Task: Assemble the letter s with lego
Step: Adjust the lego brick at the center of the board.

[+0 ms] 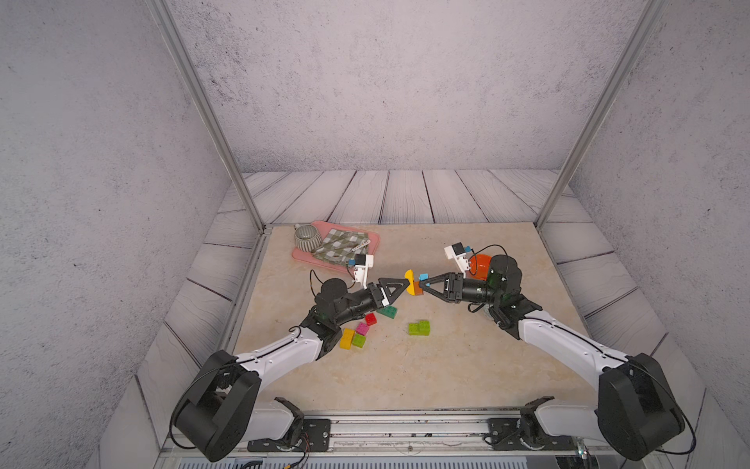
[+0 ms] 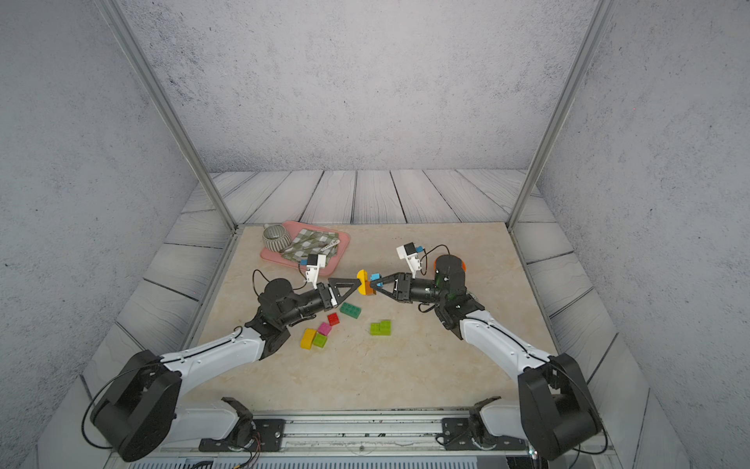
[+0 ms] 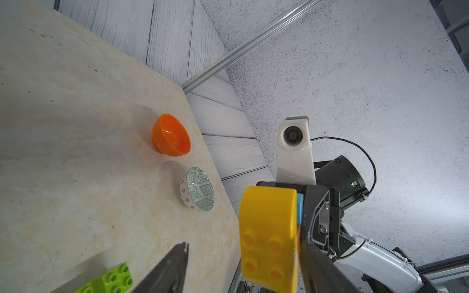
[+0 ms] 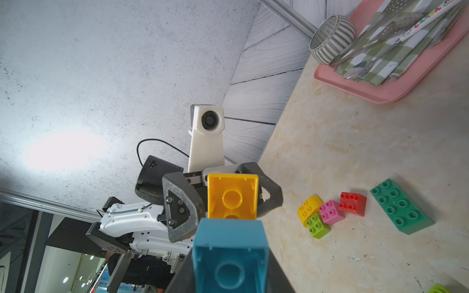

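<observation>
Yellow brick (image 3: pixel 269 228) abuts brown brick (image 3: pixel 300 208) within spread left pincer (image 3: pixel 244 245).

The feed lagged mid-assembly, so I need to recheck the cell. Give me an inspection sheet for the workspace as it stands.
Surface: beige stone-look tabletop, with a few small marks.
Job's things: raised yellow brick, brown brick and blue brick are together, off the table between the arms. Dark green brick, red brick, pink brick, loose yellow brick, lime brick and lime pair lie on the table.
Clutter: pink tray holding striped cup, checked cloth and cutlery; orange bowl; patterned bowl.
Grippers: right gripper shut on the blue brick. Left gripper open, jaws either side of the raised yellow brick.
Cables: black camera leads loop at both wrists, clear of the bricks.
Surroundings: grey walls, aluminium posts.
</observation>
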Controlling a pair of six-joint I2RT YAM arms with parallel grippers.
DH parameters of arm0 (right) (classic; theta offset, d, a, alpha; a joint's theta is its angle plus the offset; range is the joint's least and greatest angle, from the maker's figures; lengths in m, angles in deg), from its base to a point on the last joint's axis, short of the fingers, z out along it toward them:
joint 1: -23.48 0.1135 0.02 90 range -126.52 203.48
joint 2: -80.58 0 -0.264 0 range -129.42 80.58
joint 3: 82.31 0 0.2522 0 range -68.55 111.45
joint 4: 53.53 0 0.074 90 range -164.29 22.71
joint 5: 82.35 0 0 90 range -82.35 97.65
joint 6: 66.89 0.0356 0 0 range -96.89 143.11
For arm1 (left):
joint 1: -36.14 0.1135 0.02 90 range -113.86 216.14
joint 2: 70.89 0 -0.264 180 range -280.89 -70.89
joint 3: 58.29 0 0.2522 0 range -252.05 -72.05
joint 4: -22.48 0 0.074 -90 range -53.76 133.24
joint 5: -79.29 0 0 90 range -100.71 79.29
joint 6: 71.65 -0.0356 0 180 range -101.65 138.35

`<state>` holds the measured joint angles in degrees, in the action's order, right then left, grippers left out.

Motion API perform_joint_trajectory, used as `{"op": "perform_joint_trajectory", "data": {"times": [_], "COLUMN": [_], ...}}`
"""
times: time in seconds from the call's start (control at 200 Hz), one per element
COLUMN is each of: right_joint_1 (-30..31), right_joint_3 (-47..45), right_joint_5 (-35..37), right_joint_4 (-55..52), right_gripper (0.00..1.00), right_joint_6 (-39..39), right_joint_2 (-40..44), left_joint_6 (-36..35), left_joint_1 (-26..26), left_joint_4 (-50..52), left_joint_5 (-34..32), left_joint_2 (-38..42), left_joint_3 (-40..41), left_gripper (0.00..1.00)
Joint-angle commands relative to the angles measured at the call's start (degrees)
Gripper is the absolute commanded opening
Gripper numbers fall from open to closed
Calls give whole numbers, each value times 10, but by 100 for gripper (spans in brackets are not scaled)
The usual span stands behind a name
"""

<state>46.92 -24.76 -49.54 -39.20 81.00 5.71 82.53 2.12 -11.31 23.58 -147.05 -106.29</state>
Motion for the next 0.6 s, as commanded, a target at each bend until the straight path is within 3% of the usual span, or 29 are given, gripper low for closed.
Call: {"op": "perform_joint_trajectory", "data": {"times": [0.0,0.34,0.595], "right_joint_1": [-2,-1,-1], "right_joint_3": [-2,-15,-20], "right_joint_5": [-24,-31,-32], "right_joint_4": [58,155,173], "right_gripper": [30,30,32], "right_joint_6": [33,97,109], "right_joint_2": [-6,-45,-60], "left_joint_6": [7,27,42], "left_joint_1": [-9,-21,-25], "left_joint_4": [-35,-86,-109], "left_joint_5": [15,25,33], "left_joint_2": [-18,-42,-54], "left_joint_3": [-17,-30,-38], "left_gripper": [73,62,46]}}
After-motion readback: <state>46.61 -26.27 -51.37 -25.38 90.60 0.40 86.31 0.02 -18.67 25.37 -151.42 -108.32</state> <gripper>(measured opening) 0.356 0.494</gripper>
